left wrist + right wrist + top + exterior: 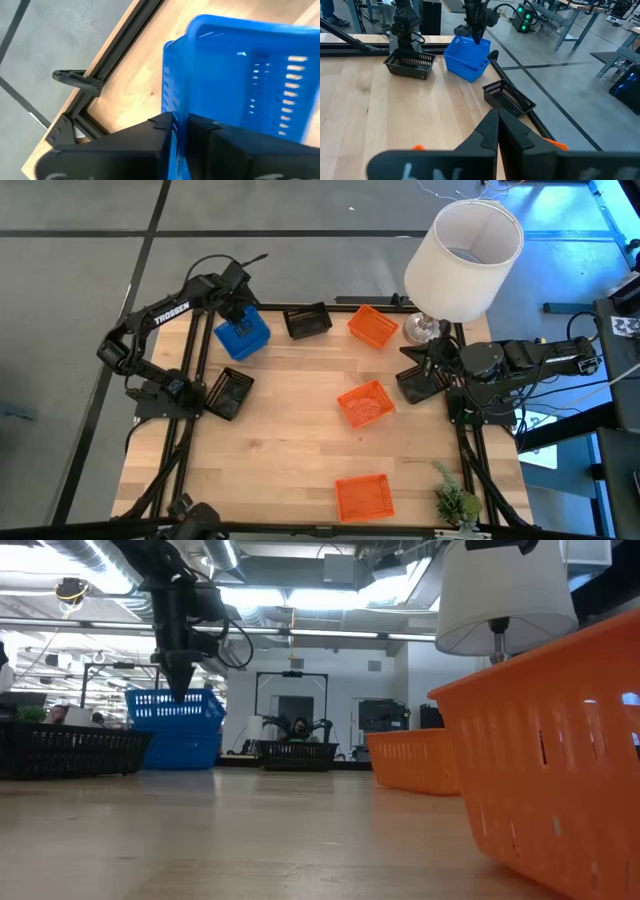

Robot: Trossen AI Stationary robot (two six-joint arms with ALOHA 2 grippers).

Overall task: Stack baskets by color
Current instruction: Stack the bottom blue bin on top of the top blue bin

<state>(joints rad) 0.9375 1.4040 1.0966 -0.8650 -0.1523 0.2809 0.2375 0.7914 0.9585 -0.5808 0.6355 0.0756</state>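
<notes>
At the bench's (300, 440) far left corner we see the blue baskets (243, 334) stacked, left pincer (238, 313) straddling the rim, barely parted; orange (364, 402) and black baskets (308, 321) lie scattered.

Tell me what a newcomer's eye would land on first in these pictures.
The big white lampshade at the table's far right corner stands out first. Next comes the bright blue basket stack at the far left, with the left claw at its rim. Three orange baskets are scattered on the wood: one at the back, one in the middle, one at the front edge.
</notes>
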